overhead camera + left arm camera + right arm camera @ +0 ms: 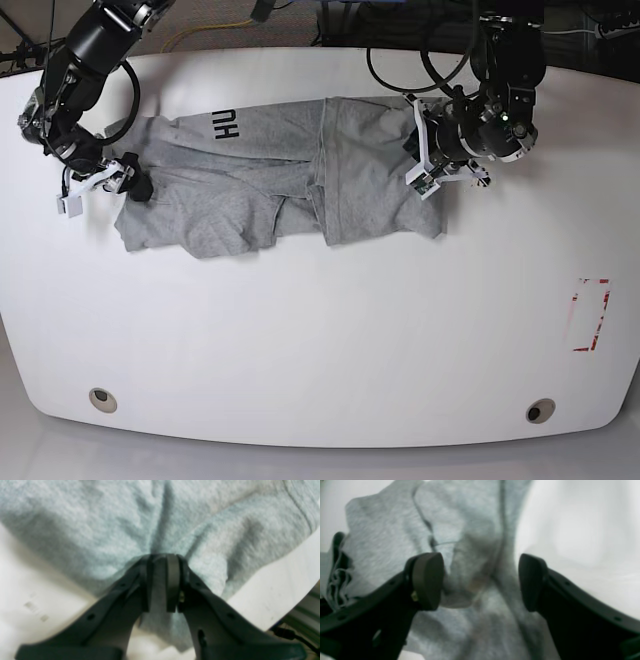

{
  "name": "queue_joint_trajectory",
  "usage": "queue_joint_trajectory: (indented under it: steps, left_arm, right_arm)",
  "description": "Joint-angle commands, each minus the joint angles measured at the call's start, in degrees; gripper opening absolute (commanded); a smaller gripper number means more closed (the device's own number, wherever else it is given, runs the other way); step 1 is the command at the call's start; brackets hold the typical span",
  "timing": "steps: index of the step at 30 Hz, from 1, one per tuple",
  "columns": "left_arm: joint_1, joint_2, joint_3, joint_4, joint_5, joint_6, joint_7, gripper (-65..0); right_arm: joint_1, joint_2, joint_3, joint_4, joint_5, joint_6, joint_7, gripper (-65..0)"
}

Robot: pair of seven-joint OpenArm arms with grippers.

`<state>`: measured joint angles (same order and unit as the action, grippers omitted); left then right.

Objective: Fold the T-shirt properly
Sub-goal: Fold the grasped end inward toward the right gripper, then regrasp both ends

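Observation:
The light grey T-shirt (270, 190) lies crumpled and partly folded across the far half of the white table, with black letters "HU" (224, 124) showing near its top edge. My left gripper (418, 165) is at the shirt's right end. In the left wrist view it (163, 557) is shut, pinching a bunch of the grey cloth (100, 517). My right gripper (135, 185) is at the shirt's left end. In the right wrist view it (481, 580) stands wide open, with a fold of the cloth (470, 517) lying loose between its fingers.
The table (320, 330) is white with rounded corners. A red-marked rectangle (590, 315) sits near its right edge. Two round holes (101, 399) (540, 411) lie along the front. Cables run behind the table's far edge. The table edge (287, 592) is close to my left gripper.

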<state>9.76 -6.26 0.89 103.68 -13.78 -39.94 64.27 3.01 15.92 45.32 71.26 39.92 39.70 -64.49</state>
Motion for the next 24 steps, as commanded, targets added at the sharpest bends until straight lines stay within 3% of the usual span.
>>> queue_joint_trajectory:
  steps: [1,8,15,18,24]
  left_arm:
    - [0.0,-0.2,-0.1,5.4,-0.6,-0.1,-0.3,-57.6]
    - [-0.1,-0.2,-4.6,6.6,-0.2,-0.1,1.6,-57.5]
    - [-1.8,0.0,-8.6,-0.1,-0.4,-0.1,0.8,-57.5]
    - [-2.4,-0.1,-8.6,-3.6,-0.2,-0.1,-1.2,-57.5]
    - [-2.6,-0.1,-8.6,-7.8,-0.2,-0.1,-2.7,-57.5]
  right_arm:
    - [-0.1,0.6,-0.9,0.8,-0.1,0.3,-0.4,-21.2]
    - [-1.6,-2.4,-3.6,3.2,-0.6,0.3,0.0,-21.2]
    - [-1.8,-4.1,-3.7,5.2,-0.7,0.3,0.0,-21.7]
    - [-1.6,-4.2,-3.8,5.2,-0.7,0.3,0.0,-28.7]
    - [-1.9,-4.2,-3.9,7.7,-0.2,0.3,-0.3,-52.8]
